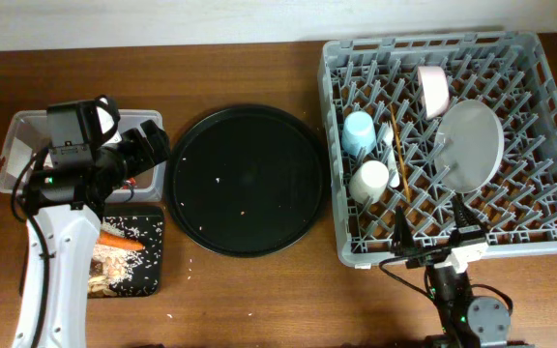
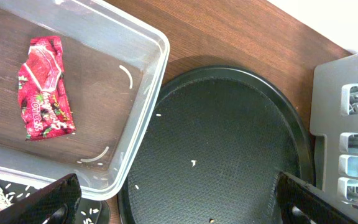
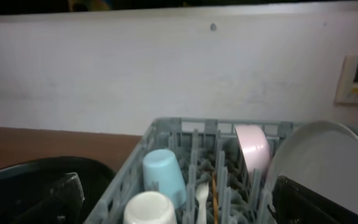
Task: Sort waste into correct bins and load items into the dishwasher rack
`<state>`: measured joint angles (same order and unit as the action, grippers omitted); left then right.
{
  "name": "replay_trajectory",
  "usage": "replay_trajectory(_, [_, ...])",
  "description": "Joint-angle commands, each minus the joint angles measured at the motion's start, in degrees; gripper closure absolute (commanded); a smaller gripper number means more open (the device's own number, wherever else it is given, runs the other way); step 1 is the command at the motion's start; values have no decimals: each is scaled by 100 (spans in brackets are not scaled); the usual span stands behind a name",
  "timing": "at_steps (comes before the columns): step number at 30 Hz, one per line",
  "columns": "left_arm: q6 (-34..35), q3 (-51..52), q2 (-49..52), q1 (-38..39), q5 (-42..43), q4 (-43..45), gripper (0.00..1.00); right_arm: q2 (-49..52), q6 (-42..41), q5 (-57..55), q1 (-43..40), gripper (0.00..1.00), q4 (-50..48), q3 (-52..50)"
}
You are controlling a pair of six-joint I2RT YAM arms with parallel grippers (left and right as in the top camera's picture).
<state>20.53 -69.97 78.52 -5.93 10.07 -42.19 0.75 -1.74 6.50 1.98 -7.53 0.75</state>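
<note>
My left gripper (image 1: 153, 150) (image 2: 179, 208) is open and empty over the right end of the clear tub (image 1: 17, 135) (image 2: 151, 74), which holds the red wrapper (image 2: 42, 87). The shallow black tray (image 1: 153, 275) holds the carrot (image 1: 124, 244), rice and a brown lump (image 1: 100, 280). The tissue is out of view. The rack (image 1: 549, 58) (image 3: 166, 127) holds the blue cup (image 1: 359, 132) (image 3: 163, 177), cream cup (image 1: 368, 180) (image 3: 149, 208), plate (image 1: 470, 145) (image 3: 328, 162), bowl (image 1: 433, 89) (image 3: 253, 149), fork (image 3: 201, 199) and chopstick (image 1: 398, 159) (image 3: 215, 193). My right gripper (image 1: 433, 242) (image 3: 188, 211) is open and empty at the rack's front edge.
The large round black tray (image 1: 247, 179) (image 2: 229, 137) (image 3: 17, 180) lies between the tub and the rack, with a few rice grains on it. A few grains lie on the wooden table (image 1: 259, 300). A white wall (image 3: 166, 68) stands behind the rack.
</note>
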Motion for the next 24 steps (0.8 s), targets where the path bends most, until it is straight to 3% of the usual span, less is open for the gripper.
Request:
replay_trajectory(1, [-92,-24,-48,4,0,11,1,-57,107,-114,26,1,671,-44])
replay_trajectory(3, [-92,-24,-48,4,0,13,1,-57,374,-127,26,2,1172,-44])
replay_trajectory(6, [-92,-24,-48,4,0,13,1,-57,863,-136,26,1,1163,-44])
replay_trajectory(24, [-92,-24,-48,4,0,11,1,-55,859,-116,24,1,1163,-44])
